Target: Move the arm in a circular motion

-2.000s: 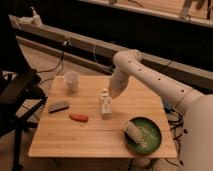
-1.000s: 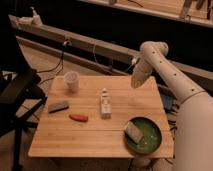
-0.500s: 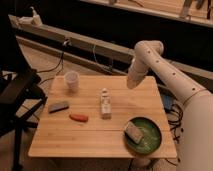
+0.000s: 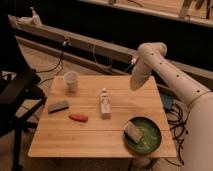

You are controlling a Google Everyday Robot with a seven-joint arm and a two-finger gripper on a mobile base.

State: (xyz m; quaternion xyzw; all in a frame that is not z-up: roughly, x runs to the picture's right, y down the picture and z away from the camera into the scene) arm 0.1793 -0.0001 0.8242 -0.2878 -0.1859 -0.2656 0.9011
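The arm (image 4: 172, 75) is glossy white with small dark dots. It reaches in from the right, bends at a rounded joint at the upper right, and points down over the far right part of the wooden table (image 4: 95, 132). My gripper (image 4: 134, 86) is at its lower end, well above the table's back right area, to the right of a small white bottle (image 4: 104, 103). It holds nothing that I can see.
On the table are a white cup (image 4: 71, 80) at the back left, a grey block (image 4: 58, 106), an orange-red object (image 4: 78, 118), and a green bowl (image 4: 155, 145) with a sponge (image 4: 133, 131) at the front right. A black chair (image 4: 17, 97) stands at the left.
The arm swung from over the table's middle out to the right, then stayed about there over the back right of the table. The objects have not moved.
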